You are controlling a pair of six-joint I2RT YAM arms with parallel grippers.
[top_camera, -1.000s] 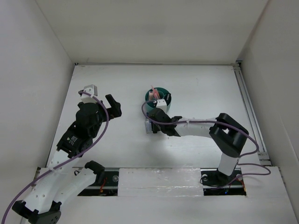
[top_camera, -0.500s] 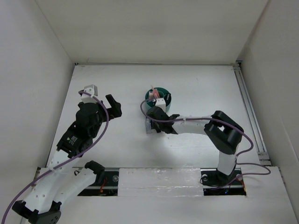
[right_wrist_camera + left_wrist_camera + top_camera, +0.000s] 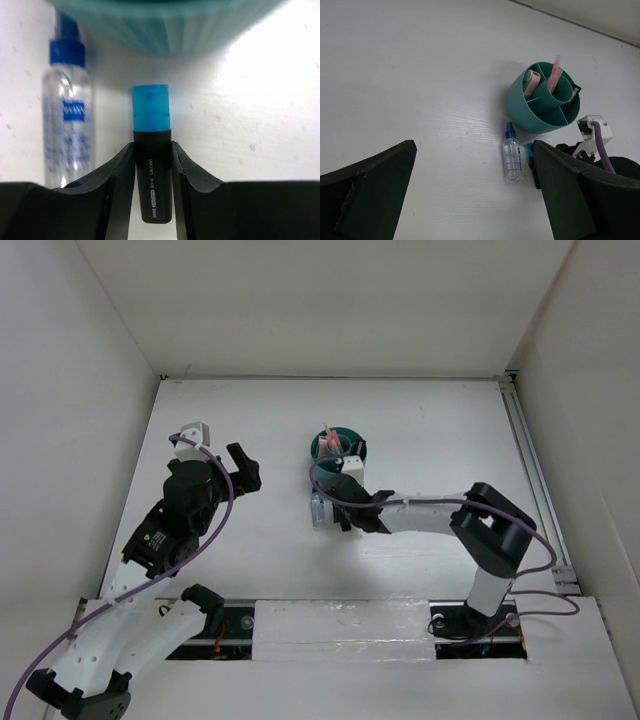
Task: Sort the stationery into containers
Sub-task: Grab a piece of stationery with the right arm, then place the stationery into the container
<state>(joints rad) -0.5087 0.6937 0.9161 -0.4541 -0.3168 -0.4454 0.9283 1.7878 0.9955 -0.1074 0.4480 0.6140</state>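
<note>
The round teal organizer [image 3: 338, 448] stands mid-table and holds salmon-pink pencils [image 3: 554, 75] in its central cup and a pinkish-tan piece [image 3: 532, 81] in a ring compartment. My right gripper [image 3: 152, 150] is low at the organizer's near side [image 3: 165, 25], shut on a black marker with a blue cap [image 3: 150, 107] that points at the organizer wall. A clear, blue-capped bottle-like item [image 3: 67, 130] lies on the table just left of it, also seen in the left wrist view [image 3: 511, 159]. My left gripper [image 3: 243, 468] is open and empty, well to the left.
White walls enclose the table on the left, back and right. A metal rail [image 3: 530, 470] runs along the right edge. The right arm's forearm and purple cable [image 3: 420, 508] stretch across the table's near middle.
The right arm's elbow swung a little left, then back right, and its gripper shifted slightly by the organizer's near side. The left arm has not moved.
</note>
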